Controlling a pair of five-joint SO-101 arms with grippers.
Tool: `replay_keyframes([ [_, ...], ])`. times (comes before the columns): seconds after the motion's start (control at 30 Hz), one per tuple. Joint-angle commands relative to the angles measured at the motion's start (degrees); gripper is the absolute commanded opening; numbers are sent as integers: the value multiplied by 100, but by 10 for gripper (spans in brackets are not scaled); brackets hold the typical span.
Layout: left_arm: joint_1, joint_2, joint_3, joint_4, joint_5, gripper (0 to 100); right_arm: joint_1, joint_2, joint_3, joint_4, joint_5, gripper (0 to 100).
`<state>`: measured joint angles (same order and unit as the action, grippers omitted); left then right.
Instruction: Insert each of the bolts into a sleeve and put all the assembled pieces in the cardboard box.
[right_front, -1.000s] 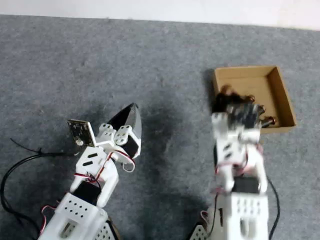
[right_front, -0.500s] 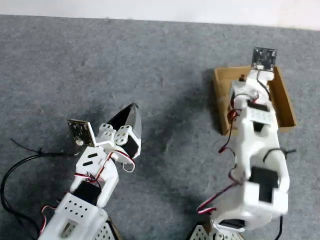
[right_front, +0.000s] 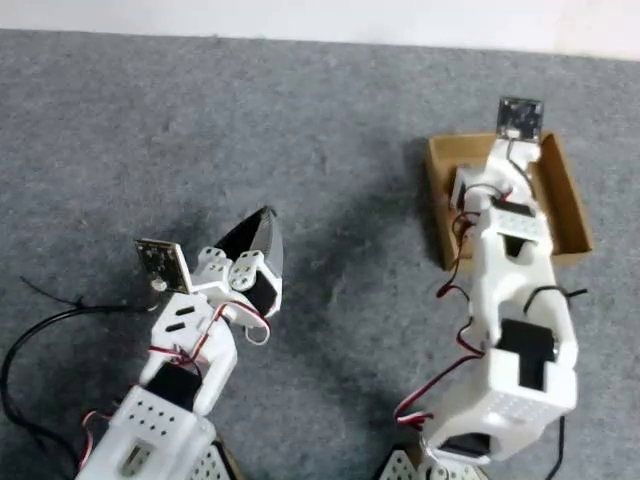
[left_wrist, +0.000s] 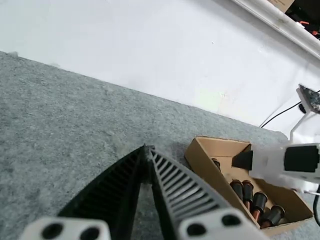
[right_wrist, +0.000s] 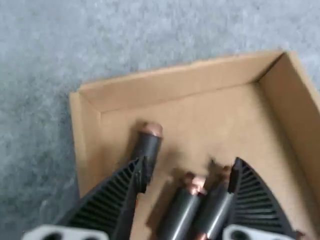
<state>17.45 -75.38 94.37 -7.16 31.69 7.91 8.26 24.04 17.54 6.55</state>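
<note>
So my right pincer (right_wrist: 187, 164) is hanging right over the cardboard box (right_wrist: 170, 82), fingers spread apart with nothing between them. In the high view the box (right_front: 570, 200) sits in the upper right of the frame, and my right arm (right_front: 510, 290) stretches up across it from the bottom edge.

The bit that matters: the assembled pieces (right_wrist: 147, 145) are lying on the box floor directly under that pincer. One is just inside one finger, and a pair sits side by side in the gap between the two fingers. Their long axes run roughly the way my fingers point, copper ends toward the far wall of the box, not across the gap. Every piece I can make out is in the box, so I reckon the next move is just lifting straight out without knocking them or the wall.

My left pincer (left_wrist: 146, 149) has its fingers together on nothing, well above the grey tabletop (right_front: 150, 120), left of centre in the high view. It's well apart from the box (left_wrist: 200, 155), which lies off to its right, so the right arm is clearly the nearer one.
</note>
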Motion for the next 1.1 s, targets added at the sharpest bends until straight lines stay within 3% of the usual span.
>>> replay_keyframes([
  [0.0,-101,-13,-180,9,-53,10,-48,-268,-277,400,-53,238],
  [0.13,-92,-13,-145,9,-721,9,-356,-1121,-180,585,-97,238],
  [0.23,-48,-13,-48,9,-1240,7,-593,-2097,453,787,-563,238],
  [0.47,-101,-13,-40,132,-1530,7,-1429,-4655,2519,778,-862,238],
  [0.73,-127,-57,-435,1653,-1538,7,-1604,-7187,4391,778,-862,238],
  [1.07,-1402,-66,-1314,4255,-1538,7,-1622,-10018,6360,804,-853,238],
])
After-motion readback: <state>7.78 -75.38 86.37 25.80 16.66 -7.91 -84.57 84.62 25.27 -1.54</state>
